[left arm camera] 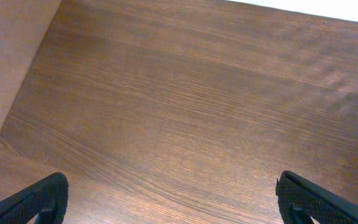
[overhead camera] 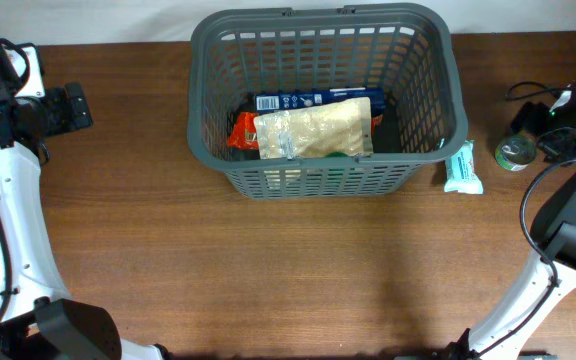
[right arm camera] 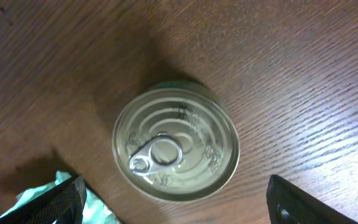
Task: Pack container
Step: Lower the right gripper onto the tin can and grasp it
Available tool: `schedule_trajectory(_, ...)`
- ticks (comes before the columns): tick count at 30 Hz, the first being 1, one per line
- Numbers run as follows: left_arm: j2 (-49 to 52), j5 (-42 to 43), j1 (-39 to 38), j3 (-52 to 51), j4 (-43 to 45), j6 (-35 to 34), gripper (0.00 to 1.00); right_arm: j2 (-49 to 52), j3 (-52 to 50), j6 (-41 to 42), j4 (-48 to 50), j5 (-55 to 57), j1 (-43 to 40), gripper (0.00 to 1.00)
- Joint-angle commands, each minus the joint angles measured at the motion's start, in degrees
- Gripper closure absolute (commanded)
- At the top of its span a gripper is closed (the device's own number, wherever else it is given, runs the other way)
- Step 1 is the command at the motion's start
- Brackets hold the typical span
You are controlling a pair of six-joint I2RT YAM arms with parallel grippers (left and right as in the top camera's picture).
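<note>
The dark grey slotted basket (overhead camera: 218, 140) stands at the table's back middle. Inside lie a pale pouch (overhead camera: 313, 130), a blue box (overhead camera: 308, 99) and a red packet (overhead camera: 241, 131). A round tin can (overhead camera: 515, 152) with a pull tab stands on the table right of the basket; it also shows in the right wrist view (right arm camera: 175, 143). My right gripper (right arm camera: 176, 202) is open above the can, fingers on either side of it, not touching. My left gripper (left arm camera: 169, 199) is open and empty over bare wood at the far left (overhead camera: 68, 108).
A pale green and white packet (overhead camera: 463, 168) lies on the table against the basket's right front corner; its edge shows beside my right gripper's left finger (right arm camera: 55, 196). A black cable (overhead camera: 530, 92) lies behind the can.
</note>
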Motion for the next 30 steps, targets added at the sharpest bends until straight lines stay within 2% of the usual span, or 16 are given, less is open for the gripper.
schedule_trajectory(1,0.2,0.7,0.3,-0.4,-0.1,-0.8,0.01,1.9,0.0,1.0,0.2,1.6,0.3,0.12)
schedule_trajectory(18,0.2,0.7,0.3,-0.4,-0.1,-0.8,0.01,5.2,0.1,1.8,3.6,0.5,0.3,0.10)
schedule_trajectory(30,0.2,0.7,0.3,-0.4,-0.1,-0.7,0.01,6.9,-0.3,1.8,3.8,0.9,0.6,0.14)
